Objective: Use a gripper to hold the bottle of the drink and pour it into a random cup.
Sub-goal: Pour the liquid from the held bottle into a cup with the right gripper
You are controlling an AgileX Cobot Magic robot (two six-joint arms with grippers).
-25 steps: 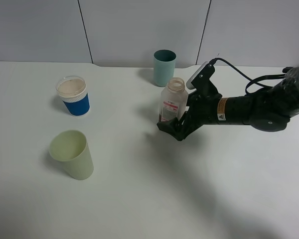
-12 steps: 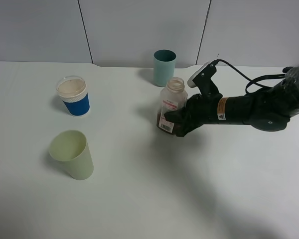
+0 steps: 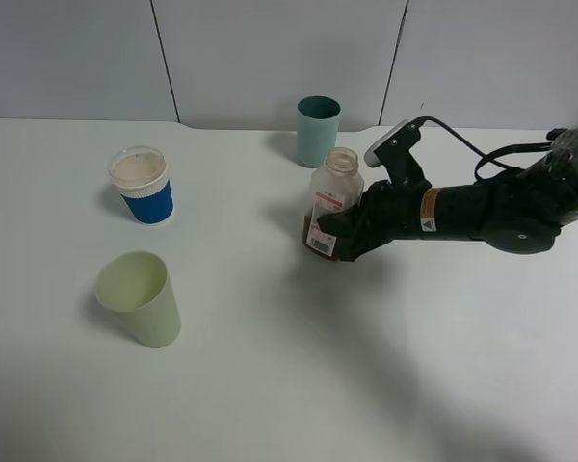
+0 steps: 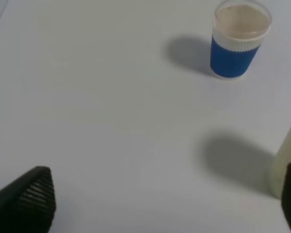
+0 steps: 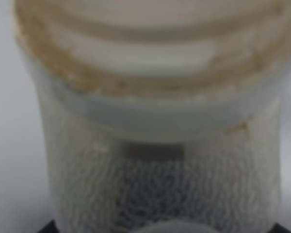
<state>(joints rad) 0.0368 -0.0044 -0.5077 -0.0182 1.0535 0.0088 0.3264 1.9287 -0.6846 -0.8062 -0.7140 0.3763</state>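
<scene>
Exterior high view, right claw [image 3: 332, 235] gripping bottle [image 3: 335, 188] at its lower half, mouth above

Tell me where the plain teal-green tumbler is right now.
The teal-green tumbler stands far back, just right of centre in the exterior high view, directly behind the clear plastic bottle in the right gripper.

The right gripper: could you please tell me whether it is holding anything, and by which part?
The right gripper is shut on the bottle of the drink, clamping its lower body at the label, well below the open mouth.
</scene>
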